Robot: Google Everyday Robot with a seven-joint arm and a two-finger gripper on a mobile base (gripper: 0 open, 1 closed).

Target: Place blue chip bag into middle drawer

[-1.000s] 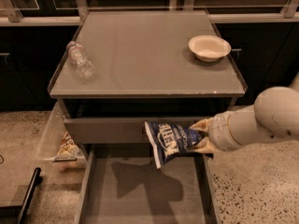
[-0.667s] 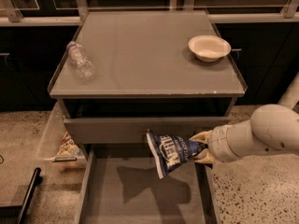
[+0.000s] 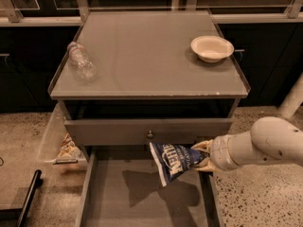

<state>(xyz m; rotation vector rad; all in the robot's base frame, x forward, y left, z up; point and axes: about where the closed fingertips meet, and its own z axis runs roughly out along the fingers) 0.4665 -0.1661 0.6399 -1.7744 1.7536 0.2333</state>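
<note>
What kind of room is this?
Probably an office snack kitchen: a grey cabinet with a bowl and bottle on top, and the gripper holding a blue chip bag over the open middle drawer.

We see the dark-blue chip bag point(image 3: 176, 161) above the wide grey drawer tray point(image 3: 118, 207). The gripper point(image 3: 202, 155) pinches its right edge.

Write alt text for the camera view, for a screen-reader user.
The robot's end effector grips a blue chip bag in the air over the floor of an open grey drawer, not yet set down. On the cabinet top above, a clear plastic bottle lies toward the picture's left and a white bowl sits toward its right.
</note>
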